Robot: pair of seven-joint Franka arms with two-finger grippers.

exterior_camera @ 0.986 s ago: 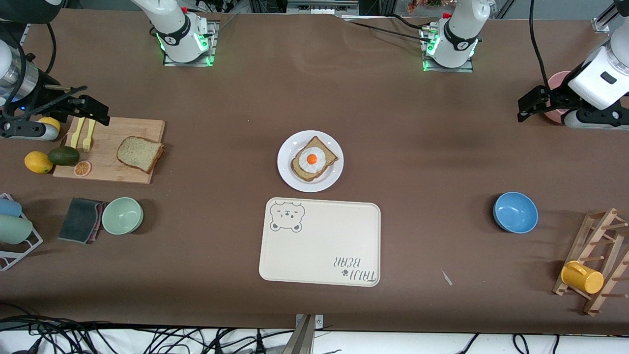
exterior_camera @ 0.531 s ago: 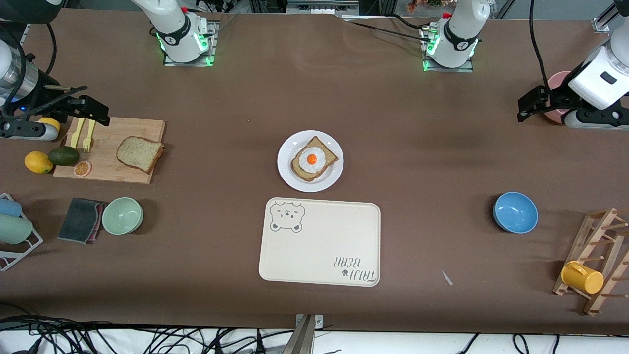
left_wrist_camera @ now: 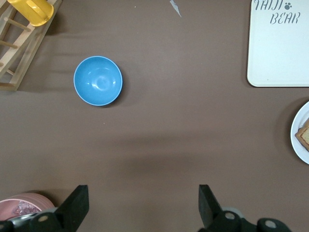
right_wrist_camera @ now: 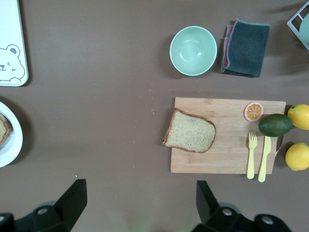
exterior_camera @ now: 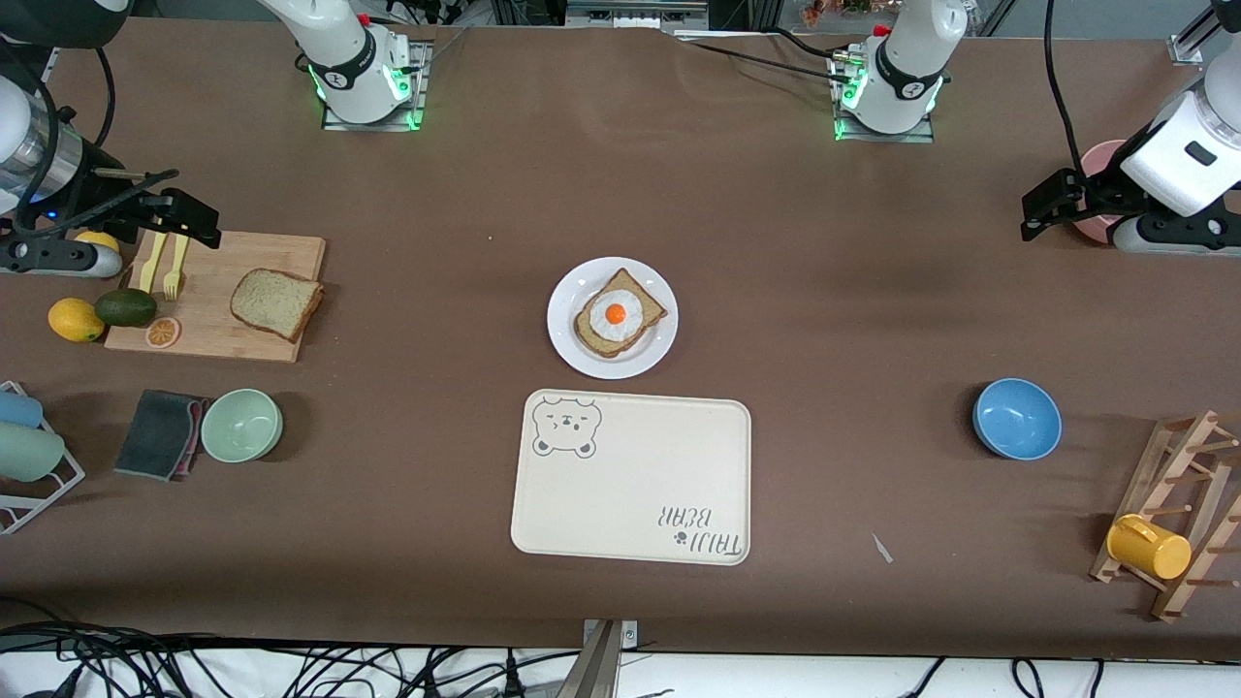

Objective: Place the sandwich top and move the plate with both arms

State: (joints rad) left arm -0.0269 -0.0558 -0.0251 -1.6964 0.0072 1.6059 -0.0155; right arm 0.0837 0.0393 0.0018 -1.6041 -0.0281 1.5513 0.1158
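A: What is found at the right arm's end of the counter?

B: The right tool is held over the corner of the cutting board where the yellow fork lies. Its fingers are spread wide apart and nothing is held. The sandwich top is seen flat on that board, at the board's end nearest the plate, untouched.

A: And in the middle?

B: The plate is set at the counter's centre, with an egg-topped slice on it. The bear tray lies just beside the plate, nearer the front camera.

A: And at the left arm's end?

B: The left tool is kept waiting over bare counter beside a pink bowl, its fingers likewise apart and empty. A blue bowl is seen nearer the camera.

A: Which step is judged to be in hand?

B: The first one, it is judged: the plain slice has not yet been picked up.

A: What is called for next?

B: The right tool would need to be carried over the slice, lowered and closed across its crust. A thin, soft slice lying flat is likely to be awkward, so a low, careful approach is thought wise
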